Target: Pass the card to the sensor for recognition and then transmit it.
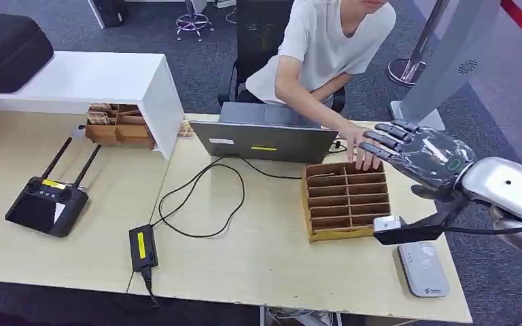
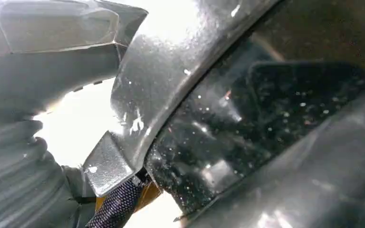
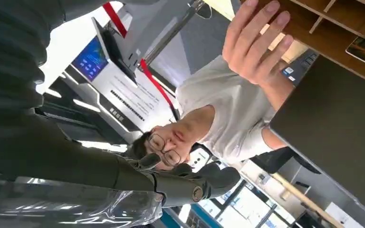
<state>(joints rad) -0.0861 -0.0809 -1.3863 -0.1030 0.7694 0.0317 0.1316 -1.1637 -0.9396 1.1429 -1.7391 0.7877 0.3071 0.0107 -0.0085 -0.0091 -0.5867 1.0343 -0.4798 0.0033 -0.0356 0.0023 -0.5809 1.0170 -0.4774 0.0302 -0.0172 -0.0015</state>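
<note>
— Where is the card?
— No card shows in the right hand; it hangs with its fingers spread over the slotted brown wooden box. The left hand, I cannot tell.
— What is left?
— Everything: the flat grey sensor pad waits near right, and a person's hand touches the box.

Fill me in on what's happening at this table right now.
The right robot hand hangs with spread fingers above the far right corner of the wooden card organizer, holding nothing. A seated person's hand rests at the organizer's back edge, beside the laptop. The grey card sensor lies on the table near the front right corner, with no card on it. The left robot hand's state cannot be told from its wrist view.
</note>
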